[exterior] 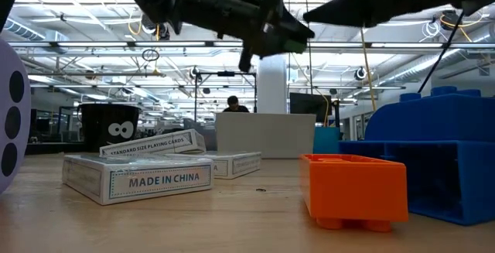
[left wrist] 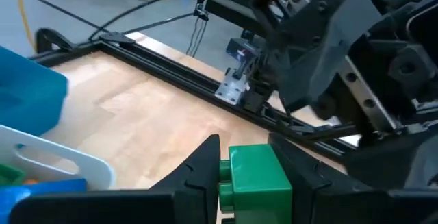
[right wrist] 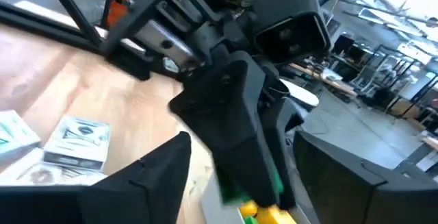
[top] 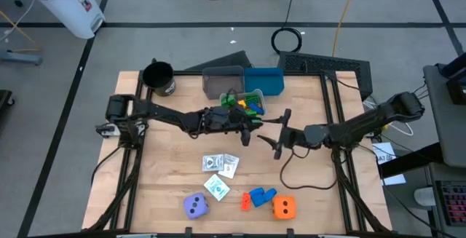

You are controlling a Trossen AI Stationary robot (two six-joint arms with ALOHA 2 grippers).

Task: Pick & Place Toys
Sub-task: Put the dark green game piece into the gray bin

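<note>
Green block [left wrist: 256, 183] sits at the bottom centre of the left wrist view, pinched between the left gripper [top: 247, 125]'s two dark fingers, above the table [top: 167, 180] just beside the blue bin [top: 266, 81]. Facing it, the right gripper [top: 280, 132] hovers with its fingers spread around nothing. More blocks [top: 247, 101] sit heaped by the bins. Nearer the front edge lie white cards [top: 220, 165], a purple die [top: 195, 206], an orange die [top: 284, 207] and a blue block [top: 263, 194].

Wood table [top: 167, 187]. Far edge: black cup [top: 159, 78], grey bin [top: 221, 82], blue bin [top: 266, 81] just beside it. Middle: white card packs [top: 220, 164], one more [top: 216, 187] nearer. Near edge: purple die [top: 196, 206], blue block [top: 264, 194] touching orange block [top: 247, 199], orange die [top: 284, 207].
</note>
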